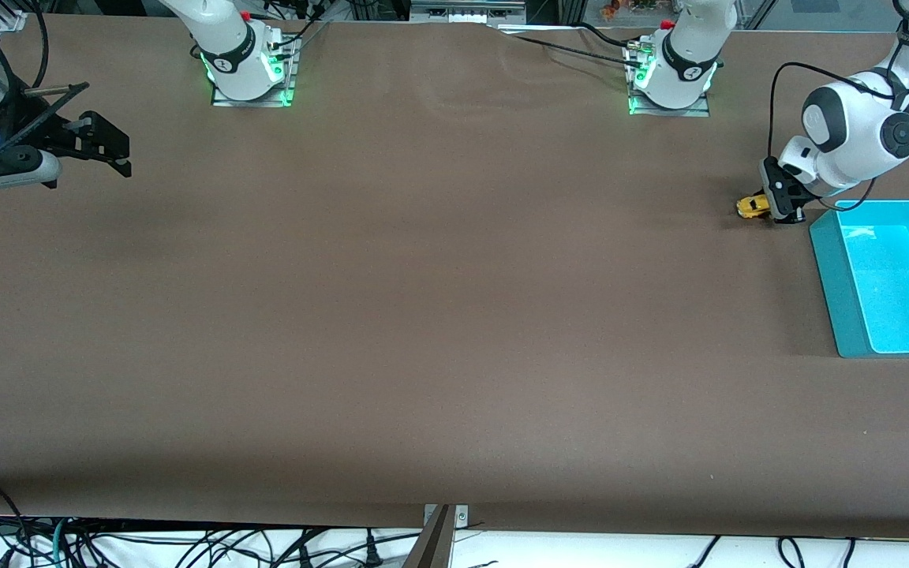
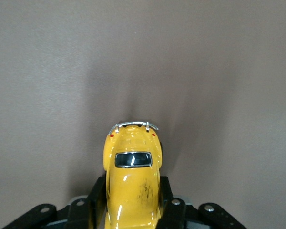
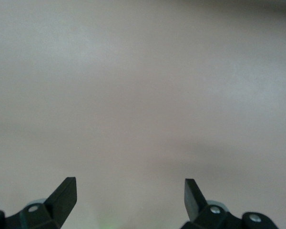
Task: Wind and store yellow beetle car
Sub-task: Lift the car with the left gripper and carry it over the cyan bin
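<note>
The yellow beetle car [image 1: 753, 206] sits low at the brown table near the left arm's end, beside the teal bin [image 1: 833, 268]. My left gripper [image 1: 770, 207] is shut on the car, its black fingers [image 2: 97, 195] pressed against both sides of the body. In the left wrist view the car [image 2: 132, 181] shows its rounded roof, dark window and chrome bumper pointing away from the gripper. My right gripper [image 1: 115, 154] is open and empty, waiting above the table at the right arm's end; its view shows the two spread fingertips [image 3: 66, 191] over bare table.
The teal bin stands open and empty at the table's edge, at the left arm's end, nearer to the front camera than the car. The two arm bases [image 1: 249, 71] stand along the table's edge farthest from the front camera. Cables lie below the front edge.
</note>
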`<state>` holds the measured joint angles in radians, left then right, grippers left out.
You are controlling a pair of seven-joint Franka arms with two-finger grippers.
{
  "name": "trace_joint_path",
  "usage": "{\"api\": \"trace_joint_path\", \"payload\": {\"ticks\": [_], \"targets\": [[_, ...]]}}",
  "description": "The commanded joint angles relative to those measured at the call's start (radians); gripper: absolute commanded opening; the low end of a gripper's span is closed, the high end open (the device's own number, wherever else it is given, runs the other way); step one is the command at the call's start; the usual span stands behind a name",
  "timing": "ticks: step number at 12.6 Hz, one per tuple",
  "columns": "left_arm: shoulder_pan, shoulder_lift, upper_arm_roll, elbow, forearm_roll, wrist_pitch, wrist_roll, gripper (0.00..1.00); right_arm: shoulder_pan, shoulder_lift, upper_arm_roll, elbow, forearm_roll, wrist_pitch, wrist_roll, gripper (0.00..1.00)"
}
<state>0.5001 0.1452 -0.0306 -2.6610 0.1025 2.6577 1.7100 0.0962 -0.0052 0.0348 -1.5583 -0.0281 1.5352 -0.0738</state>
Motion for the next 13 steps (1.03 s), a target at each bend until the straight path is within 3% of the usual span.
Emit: {"api": "trace_joint_path", "payload": {"ticks": [1, 4, 7, 11, 13], "targets": [[0.005, -0.053, -0.026, 0.031, -0.035, -0.086, 0.039, 0.22, 0.007, 0.011, -0.001, 0.027, 0.0, -0.007, 0.019, 1.0], [0.003, -0.064, -0.072, 0.174, -0.105, -0.324, 0.039, 0.22, 0.007, 0.011, -0.001, 0.027, 0.0, -0.007, 0.019, 1.0], [-0.006, -0.03, -0.101, 0.394, -0.122, -0.534, 0.033, 0.25, 0.007, 0.011, -0.001, 0.027, 0.002, -0.007, 0.019, 1.0], [0.0, 0.17, -0.103, 0.769, -0.051, -0.731, 0.045, 0.28, 0.007, 0.011, -0.001, 0.027, 0.002, -0.007, 0.02, 1.0], [0.005, 0.259, -0.097, 0.895, -0.033, -0.739, 0.118, 0.28, 0.007, 0.011, -0.001, 0.027, 0.002, -0.007, 0.02, 1.0]]}}
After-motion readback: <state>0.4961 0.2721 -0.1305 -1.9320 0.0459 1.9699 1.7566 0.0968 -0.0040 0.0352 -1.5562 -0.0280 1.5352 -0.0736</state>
